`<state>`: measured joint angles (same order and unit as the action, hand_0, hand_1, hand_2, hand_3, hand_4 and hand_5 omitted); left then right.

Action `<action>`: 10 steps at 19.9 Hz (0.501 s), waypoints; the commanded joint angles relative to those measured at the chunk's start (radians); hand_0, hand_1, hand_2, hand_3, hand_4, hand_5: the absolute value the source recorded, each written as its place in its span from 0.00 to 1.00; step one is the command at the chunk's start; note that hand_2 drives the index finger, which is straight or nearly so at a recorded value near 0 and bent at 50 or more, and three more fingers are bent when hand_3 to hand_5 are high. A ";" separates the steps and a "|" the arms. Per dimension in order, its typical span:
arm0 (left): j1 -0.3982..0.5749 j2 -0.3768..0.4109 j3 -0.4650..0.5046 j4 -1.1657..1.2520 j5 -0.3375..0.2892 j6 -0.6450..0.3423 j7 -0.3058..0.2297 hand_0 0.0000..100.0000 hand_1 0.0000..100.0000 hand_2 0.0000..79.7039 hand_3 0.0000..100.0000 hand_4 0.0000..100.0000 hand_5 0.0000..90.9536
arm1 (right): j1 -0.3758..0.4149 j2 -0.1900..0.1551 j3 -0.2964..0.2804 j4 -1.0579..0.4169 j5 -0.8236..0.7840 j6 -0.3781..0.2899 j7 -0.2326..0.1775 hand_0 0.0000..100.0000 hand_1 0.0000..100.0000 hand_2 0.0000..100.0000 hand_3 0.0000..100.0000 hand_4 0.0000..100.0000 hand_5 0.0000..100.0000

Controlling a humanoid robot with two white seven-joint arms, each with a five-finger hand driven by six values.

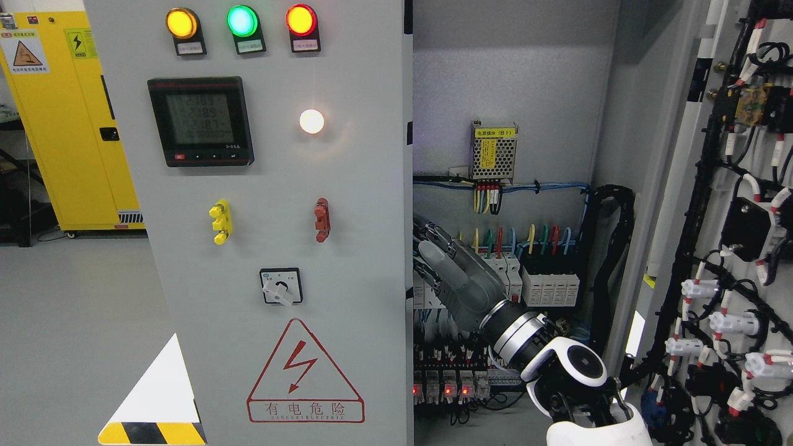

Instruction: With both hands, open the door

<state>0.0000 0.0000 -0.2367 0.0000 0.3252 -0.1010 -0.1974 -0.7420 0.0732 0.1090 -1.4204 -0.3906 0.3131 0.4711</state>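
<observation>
You have the right hand reaching into the cabinet at the left door's inner edge, finger grip not discernible; judge that steel door stiff and heavy on its hinges, best taken along this free edge.

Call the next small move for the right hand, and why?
Probably pull the left door outward: the right hand sits at its inner edge, fingers seemingly hooked behind it. The right door already stands open, and this one looks closed.
</observation>
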 commanded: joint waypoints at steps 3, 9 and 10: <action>0.032 0.026 0.000 -0.014 0.000 0.000 0.000 0.12 0.56 0.00 0.00 0.00 0.00 | -0.020 -0.003 -0.028 0.061 -0.008 0.001 0.037 0.00 0.50 0.04 0.00 0.00 0.00; 0.032 0.022 0.000 -0.014 0.000 0.000 0.000 0.12 0.56 0.00 0.00 0.00 0.00 | -0.040 -0.003 -0.046 0.113 -0.010 0.000 0.070 0.00 0.50 0.04 0.00 0.00 0.00; 0.032 0.022 0.000 -0.014 0.000 0.000 0.000 0.12 0.56 0.00 0.00 0.00 0.00 | -0.040 -0.003 -0.049 0.113 -0.010 0.000 0.086 0.00 0.50 0.04 0.00 0.00 0.00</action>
<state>0.0000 0.0000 -0.2364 0.0000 0.3252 -0.1008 -0.1972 -0.7703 0.0717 0.0881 -1.3683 -0.3977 0.3141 0.5334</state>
